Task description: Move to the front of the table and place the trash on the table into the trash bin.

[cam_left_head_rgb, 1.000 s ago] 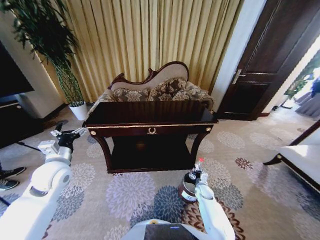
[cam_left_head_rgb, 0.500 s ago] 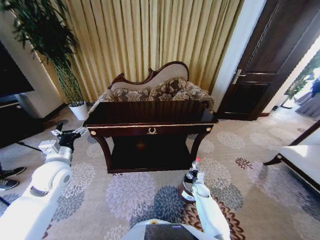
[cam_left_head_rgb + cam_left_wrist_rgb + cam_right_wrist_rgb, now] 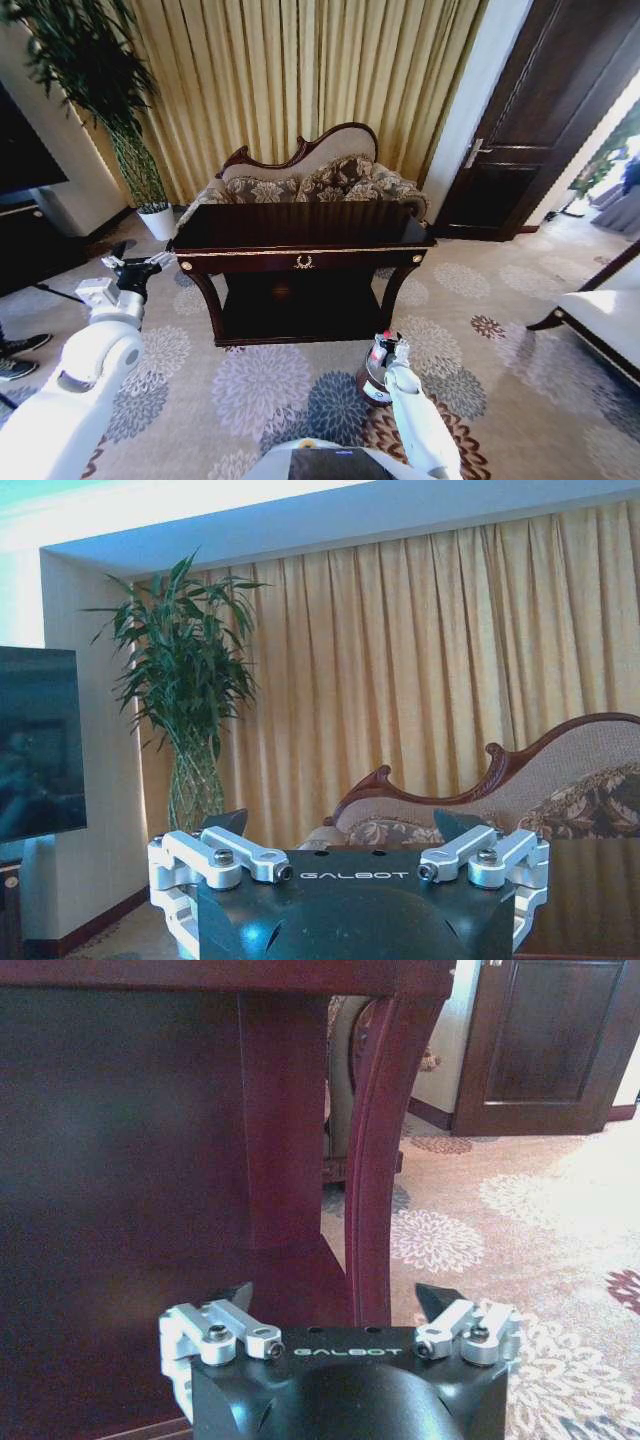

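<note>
Room: patterned floral carpet [image 3: 250,390], gold curtains [image 3: 300,80], carved-back sofa [image 3: 320,175] behind the table [image 3: 300,245], dark door [image 3: 540,120] to the right, potted plant [image 3: 130,150] to the left.

Table: dark, glossy; top seen at a shallow angle, nothing on it can be made out.

Trash bin [image 3: 372,385]: on the carpet near the table's front right leg, largely hidden behind the right arm.

Right hand [image 3: 388,347]: low, above the bin, fingers spread apart with nothing between them; something red at its tip, too small to identify.

Left hand [image 3: 133,268]: raised beside the table's left corner, fingers apart, nothing held.
</note>
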{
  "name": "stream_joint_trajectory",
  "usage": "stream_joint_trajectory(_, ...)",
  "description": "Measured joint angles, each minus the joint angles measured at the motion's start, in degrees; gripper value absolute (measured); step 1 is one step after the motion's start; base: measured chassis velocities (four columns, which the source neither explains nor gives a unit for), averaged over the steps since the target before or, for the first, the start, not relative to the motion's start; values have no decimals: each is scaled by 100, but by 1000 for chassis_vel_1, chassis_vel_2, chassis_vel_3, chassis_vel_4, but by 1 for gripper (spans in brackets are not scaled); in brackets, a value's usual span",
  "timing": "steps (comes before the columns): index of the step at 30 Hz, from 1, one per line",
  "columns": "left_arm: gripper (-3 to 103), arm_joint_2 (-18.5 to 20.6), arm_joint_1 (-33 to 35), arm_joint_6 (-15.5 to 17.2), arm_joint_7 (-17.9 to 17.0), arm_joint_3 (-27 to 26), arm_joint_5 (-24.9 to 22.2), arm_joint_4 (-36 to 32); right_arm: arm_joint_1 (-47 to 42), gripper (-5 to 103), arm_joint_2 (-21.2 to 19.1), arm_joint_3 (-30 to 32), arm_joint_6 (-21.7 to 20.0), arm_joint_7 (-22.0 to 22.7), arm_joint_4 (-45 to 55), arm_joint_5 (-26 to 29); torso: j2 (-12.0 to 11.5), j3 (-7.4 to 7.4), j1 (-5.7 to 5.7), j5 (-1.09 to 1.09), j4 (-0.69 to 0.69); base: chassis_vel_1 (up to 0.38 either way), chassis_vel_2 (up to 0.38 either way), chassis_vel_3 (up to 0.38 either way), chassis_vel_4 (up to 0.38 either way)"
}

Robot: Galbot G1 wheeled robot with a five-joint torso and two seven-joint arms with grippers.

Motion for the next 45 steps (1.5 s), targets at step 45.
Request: stream_joint_trajectory(45, 100, -103, -73, -3, -111, -155, -32, -503, -1475, 100, -1152, 249, -1988, -1, 7203, 1374, -1, 1, 1, 0, 0, 12, -14, -12, 15)
